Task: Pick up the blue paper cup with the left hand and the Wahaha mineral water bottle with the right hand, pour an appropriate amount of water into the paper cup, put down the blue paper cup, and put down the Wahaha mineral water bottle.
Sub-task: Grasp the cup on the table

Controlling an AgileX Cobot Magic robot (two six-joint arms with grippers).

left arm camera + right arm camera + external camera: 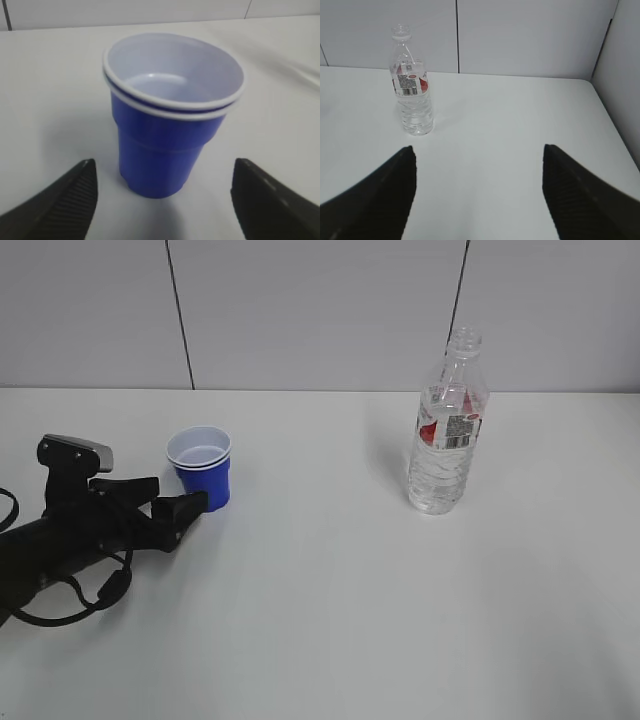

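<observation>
Left wrist view: blue paper cup [170, 117], upright on the table [45, 90], just ahead of the left pincer [165, 200], released, fingers either side, not touching. Risk: one finger arriving first could shove or tip the light cup. Right pincer [477, 195]: released, well apart from the Wahaha mineral water bottle [412, 90], uncapped; a knock could spill it.

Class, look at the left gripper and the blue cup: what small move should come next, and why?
Probably ease the left gripper forward so that its open fingers straddle the blue paper cup, then close. The cup stands upright just ahead of the fingertips, ungripped.
</observation>
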